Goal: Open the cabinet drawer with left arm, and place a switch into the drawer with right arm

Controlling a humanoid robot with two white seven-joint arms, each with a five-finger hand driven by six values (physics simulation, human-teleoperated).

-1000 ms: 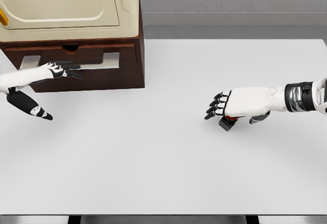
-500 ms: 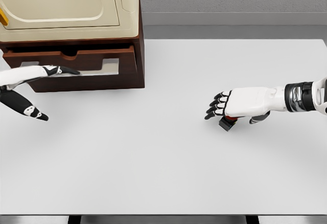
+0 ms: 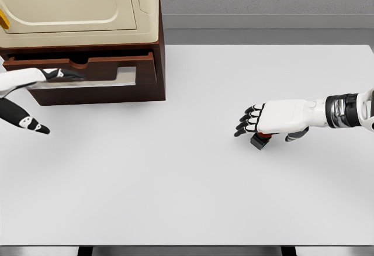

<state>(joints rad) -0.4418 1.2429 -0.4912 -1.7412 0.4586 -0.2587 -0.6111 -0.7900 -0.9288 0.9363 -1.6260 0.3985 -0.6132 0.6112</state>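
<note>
Before you, a smooth white tabletop point(image 3: 193, 192) carries a dark wooden cabinet point(image 3: 153, 63), its drawer point(image 3: 111, 69) pulled partly out by the left robot hand point(image 3: 55, 76), fingers on its front. Right robot hand point(image 3: 260, 121) hovers, fingers loosely spread, over the small boxy switch point(image 3: 260, 140).

Seen from the single camera on my head, looking steeply down and forward across the white table point(image 3: 193, 197): the cabinet point(image 3: 117, 63) fills the upper left corner, the grey floor lies beyond the far edge. My left arm enters at the left edge, my right at the right (no second view to compare). The table fills most of the frame.
</note>
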